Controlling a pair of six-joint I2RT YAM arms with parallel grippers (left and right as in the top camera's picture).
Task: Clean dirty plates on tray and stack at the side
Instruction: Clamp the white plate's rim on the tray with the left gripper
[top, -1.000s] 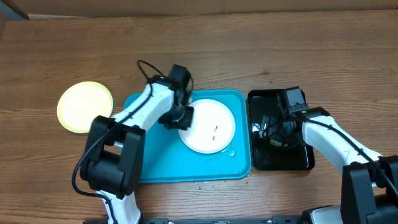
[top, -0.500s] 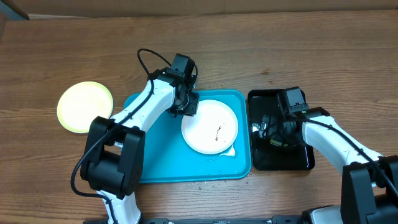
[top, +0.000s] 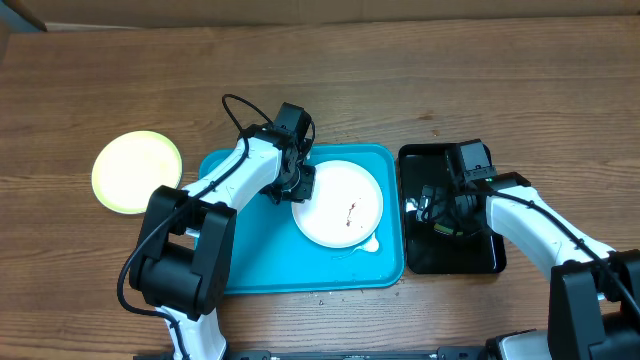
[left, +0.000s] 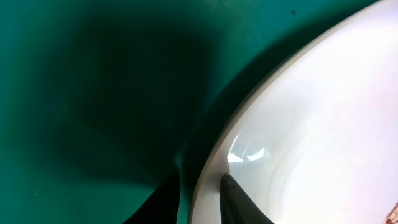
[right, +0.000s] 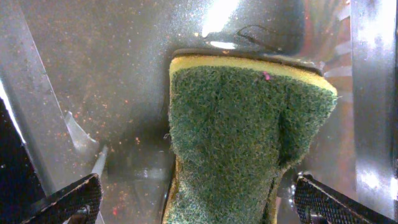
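A white plate (top: 335, 225) with a brown smear (top: 351, 212) lies in the right half of the turquoise tray (top: 260, 250). A white sliver shows under its lower right edge. My left gripper (top: 298, 183) is at the plate's left rim. In the left wrist view its fingers (left: 200, 177) straddle the rim of the plate (left: 323, 124), closing on it. A pale yellow-green plate (top: 137, 171) lies on the table left of the tray. My right gripper (top: 445, 205) is open, its fingers (right: 196, 186) wide on either side of a green and yellow sponge (right: 249, 124).
The sponge lies in a glossy black tray (top: 480, 255) just right of the turquoise tray. The black tray's floor is wet and speckled. A black cable loops above the left arm (top: 235, 105). A cardboard edge runs along the table's back.
The left gripper went up toward the plate's upper left rim, then came back down along the rim. The white plate shifted slightly to the right. The right arm has not moved.
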